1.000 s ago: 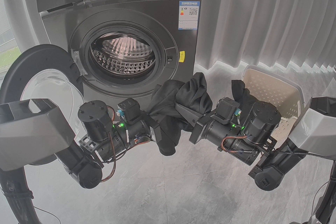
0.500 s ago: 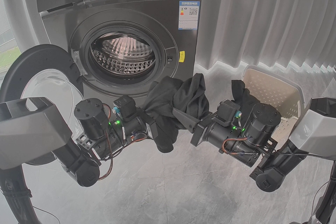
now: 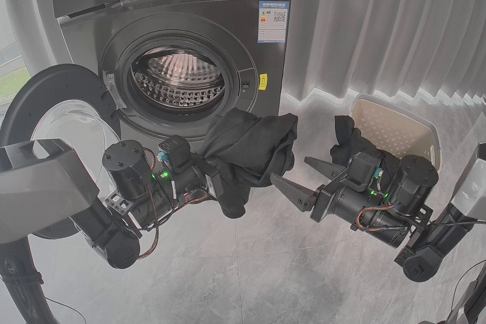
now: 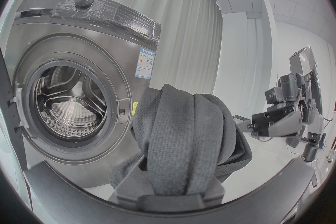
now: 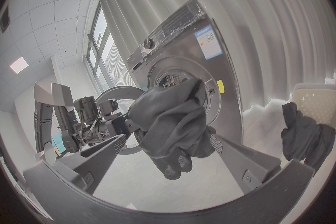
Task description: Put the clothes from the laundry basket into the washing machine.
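- Your L end effector (image 4: 171,190) clamps the dark garment (image 3: 253,143), bunched in front of the washing machine (image 3: 177,11), just below its open drum (image 3: 177,79).
- Your R end effector (image 3: 292,173) gapes wide, empty, just beside that cloth.
- 2nd dark garment (image 3: 348,137) drapes over the laundry basket (image 3: 405,112) rim.

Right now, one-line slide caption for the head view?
Left gripper holds a black garment before the open washing machine; right gripper open beside it, dark clothes draped over laundry basket.

Right gripper (image 3: 290,169) has let go of the garment (image 3: 248,140), spread open and withdrawn toward lower right. Garment now hangs from left gripper (image 4: 170,182) alone.
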Controlling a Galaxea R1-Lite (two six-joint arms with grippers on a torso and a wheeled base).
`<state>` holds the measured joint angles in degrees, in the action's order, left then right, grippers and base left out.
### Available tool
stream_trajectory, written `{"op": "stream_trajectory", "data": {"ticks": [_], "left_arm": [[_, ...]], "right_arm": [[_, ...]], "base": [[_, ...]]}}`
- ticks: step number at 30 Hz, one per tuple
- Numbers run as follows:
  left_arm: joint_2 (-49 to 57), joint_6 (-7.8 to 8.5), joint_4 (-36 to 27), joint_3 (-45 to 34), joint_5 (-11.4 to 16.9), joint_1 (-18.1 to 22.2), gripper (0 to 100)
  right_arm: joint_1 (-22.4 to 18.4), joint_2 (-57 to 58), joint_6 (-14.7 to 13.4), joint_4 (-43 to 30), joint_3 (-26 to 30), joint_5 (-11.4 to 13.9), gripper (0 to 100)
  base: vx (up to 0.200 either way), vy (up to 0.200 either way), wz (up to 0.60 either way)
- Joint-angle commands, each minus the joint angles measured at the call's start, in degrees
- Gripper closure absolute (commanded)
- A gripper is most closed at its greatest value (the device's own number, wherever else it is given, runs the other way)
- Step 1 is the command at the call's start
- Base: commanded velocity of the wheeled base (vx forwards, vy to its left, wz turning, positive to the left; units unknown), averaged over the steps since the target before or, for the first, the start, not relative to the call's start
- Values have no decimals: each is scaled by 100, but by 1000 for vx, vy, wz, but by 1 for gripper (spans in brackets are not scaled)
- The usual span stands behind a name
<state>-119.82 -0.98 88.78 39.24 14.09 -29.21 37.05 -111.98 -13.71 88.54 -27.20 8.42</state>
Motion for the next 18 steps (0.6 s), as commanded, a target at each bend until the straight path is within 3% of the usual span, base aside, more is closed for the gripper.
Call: {"op": "stream_trajectory", "data": {"ticks": [1,3,4,9,14,18], "left_arm": [[249,1,-1,-250,-214,-6,100],[275,1,-1,-277,-240,-15,100],[600,-17,-10,-532,-469,-59,100],[917,-69,-1,-953,-750,-67,100],[1172,-34,-1,-1314,-864,20,100],[1189,-8,-1,-1367,-1216,100,100]], "right_arm": [[-198,607,115,-65,-110,10,0],[-215,625,123,-74,-128,19,0],[-268,669,255,-144,-313,28,0],[-242,687,282,-329,-471,19,0],[-277,678,282,-293,-418,19,0],[-365,660,273,-258,-374,37,0]], "base": [[0,0,0],[0,0,0],[0,0,0],[0,0,0],[0,0,0],[0,0,0]]}}
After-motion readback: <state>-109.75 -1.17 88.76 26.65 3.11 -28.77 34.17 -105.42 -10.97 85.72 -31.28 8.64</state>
